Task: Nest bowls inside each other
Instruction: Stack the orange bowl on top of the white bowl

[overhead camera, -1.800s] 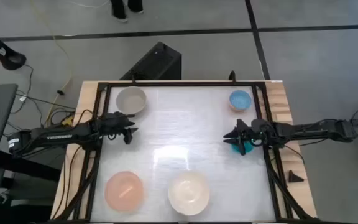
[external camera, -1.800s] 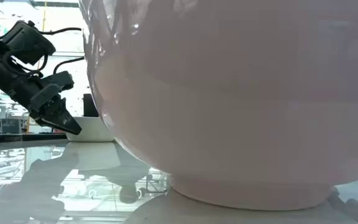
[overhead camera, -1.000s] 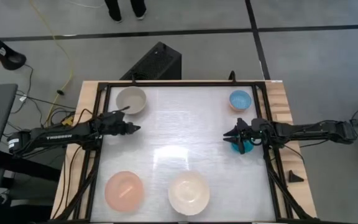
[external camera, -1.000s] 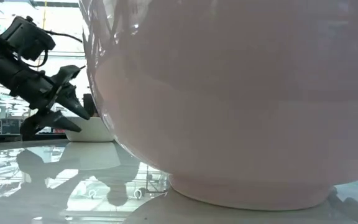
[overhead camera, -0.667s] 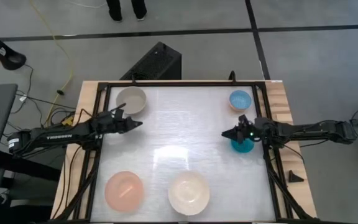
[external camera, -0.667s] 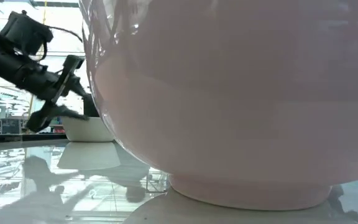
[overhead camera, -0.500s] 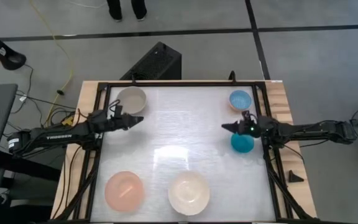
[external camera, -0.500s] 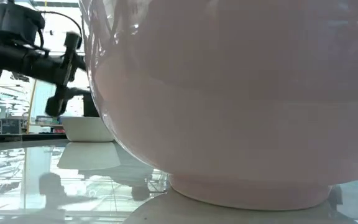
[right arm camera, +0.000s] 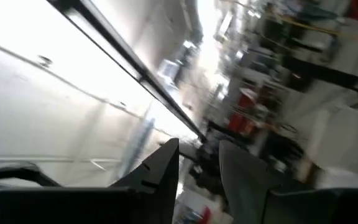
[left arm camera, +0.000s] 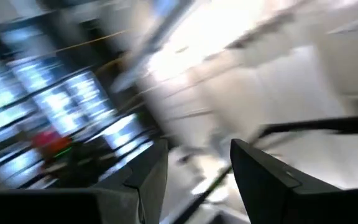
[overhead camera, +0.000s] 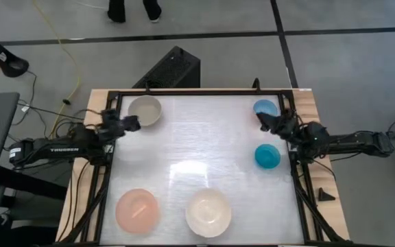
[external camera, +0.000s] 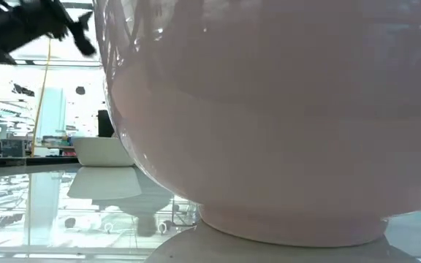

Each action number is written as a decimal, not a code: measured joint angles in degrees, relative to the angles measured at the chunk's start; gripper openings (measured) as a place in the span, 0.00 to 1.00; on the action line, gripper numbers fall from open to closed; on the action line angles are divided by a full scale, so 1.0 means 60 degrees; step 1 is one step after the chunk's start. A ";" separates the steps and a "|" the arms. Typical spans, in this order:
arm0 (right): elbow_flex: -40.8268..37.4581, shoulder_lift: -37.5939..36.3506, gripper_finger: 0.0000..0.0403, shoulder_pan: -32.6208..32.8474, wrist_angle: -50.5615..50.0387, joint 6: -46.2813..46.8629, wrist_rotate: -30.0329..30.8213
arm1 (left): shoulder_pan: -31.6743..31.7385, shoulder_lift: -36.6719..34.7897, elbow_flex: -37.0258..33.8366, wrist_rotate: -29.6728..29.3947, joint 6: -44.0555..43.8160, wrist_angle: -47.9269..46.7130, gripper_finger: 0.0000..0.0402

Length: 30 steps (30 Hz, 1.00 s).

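Five bowls stand apart on their bases on the white table: beige-grey far left, light blue far right, teal right, salmon-pink near left, cream-white near middle. The cream-white bowl fills the low view, with the beige-grey bowl behind it. My left gripper is raised beside the beige-grey bowl, open and empty. My right gripper is raised between the light blue and teal bowls, open and empty. Both wrist views look up into the room.
A black frame runs round the table top, with wooden strips outside it. The middle of the table holds nothing. A black box stands on the floor behind the far edge, where a person's legs show.
Both grippers have risen and tipped from pointing down at the table to pointing above level, drawing back toward the table's left and right edges. The right one has also rolled and no longer covers the teal bowl. The bowls have kept their places.
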 joint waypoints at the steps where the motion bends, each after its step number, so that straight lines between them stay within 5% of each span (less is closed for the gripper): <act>1: 0.0296 0.0124 0.37 0.0039 0.0019 -0.0173 -0.0168 | -0.0161 -0.0004 0.0056 0.0030 0.0114 0.0475 0.41; 7: 0.2478 0.1475 0.37 0.0721 0.0030 -0.2188 -0.0714 | -0.1405 0.0006 0.1331 0.1292 0.0994 0.1220 0.41; 14: 0.5419 0.3347 0.37 0.1591 -0.0702 -0.5864 -0.2156 | -0.2808 0.0004 0.4016 0.2323 0.3656 -0.1274 0.41; 19: 0.7294 0.4334 0.37 0.2047 -0.3621 -0.6827 -0.2227 | -0.3460 0.0004 0.6245 0.2179 0.4615 -0.6914 0.41; 25: 0.8897 0.5276 0.37 0.2856 -0.6884 -0.7442 -0.2272 | -0.4710 0.0856 0.9283 -0.0014 0.4956 -1.6518 0.41; 30: 0.9272 0.5834 0.37 0.3306 -0.7672 -0.7418 -0.2272 | -0.6220 0.2194 1.0018 -0.0326 0.4130 -1.9630 0.41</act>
